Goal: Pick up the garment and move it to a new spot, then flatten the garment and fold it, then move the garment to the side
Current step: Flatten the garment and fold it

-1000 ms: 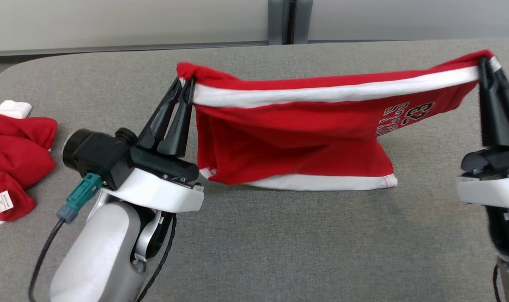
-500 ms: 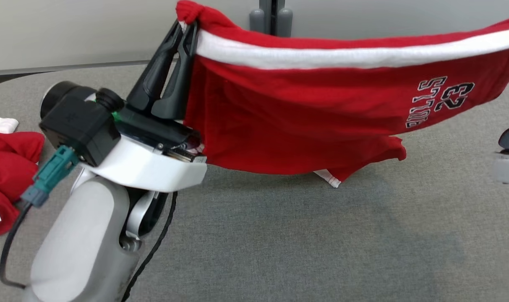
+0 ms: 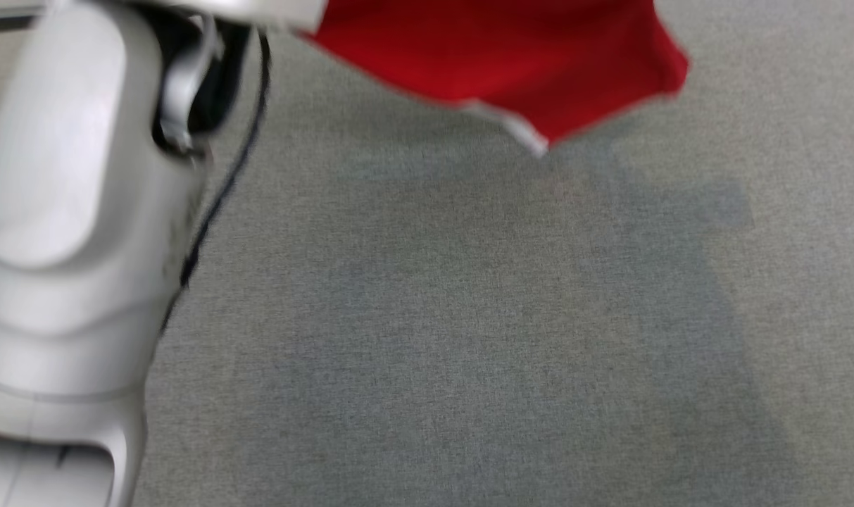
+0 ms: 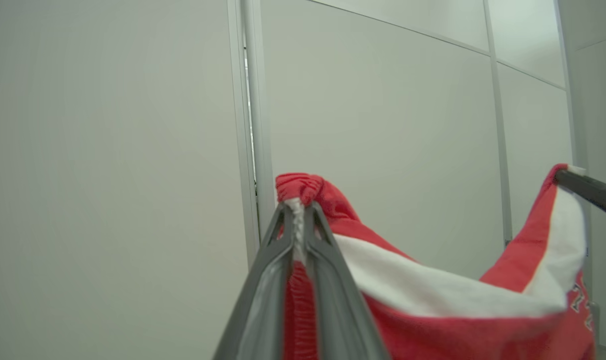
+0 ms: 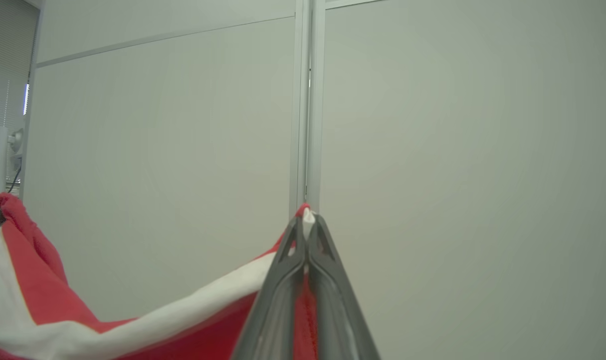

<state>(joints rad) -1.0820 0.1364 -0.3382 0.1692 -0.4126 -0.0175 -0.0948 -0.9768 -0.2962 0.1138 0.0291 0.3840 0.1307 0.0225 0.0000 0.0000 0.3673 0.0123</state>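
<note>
Garment (image 3: 511,63): red with a white band, up in the air, looks clear of the table (image 3: 469,317). Hangs stretched between both arms, sagging a bit in the middle. Pinched at the left end by the left gripper (image 4: 298,205), squeezed tight on the bunched edge, with a wad of red poking out past the tips. Pinched at the right end by the right gripper (image 5: 306,217), pressed together on the cloth with just a nub of red and white sticking out on top. Both aimed up toward the far wall (image 4: 108,150), pale panels with a vertical seam.

Pretty blurry from the head view. Lowest corner of the red cloth, with a sliver of white hem, dangling over the far part of the grey table, faint shadow under it. Pale left forearm (image 3: 60,176) looming big on the left, thin black cable (image 3: 222,190) running down beside it. Some black lettering near the right end, too cut off to read.
</note>
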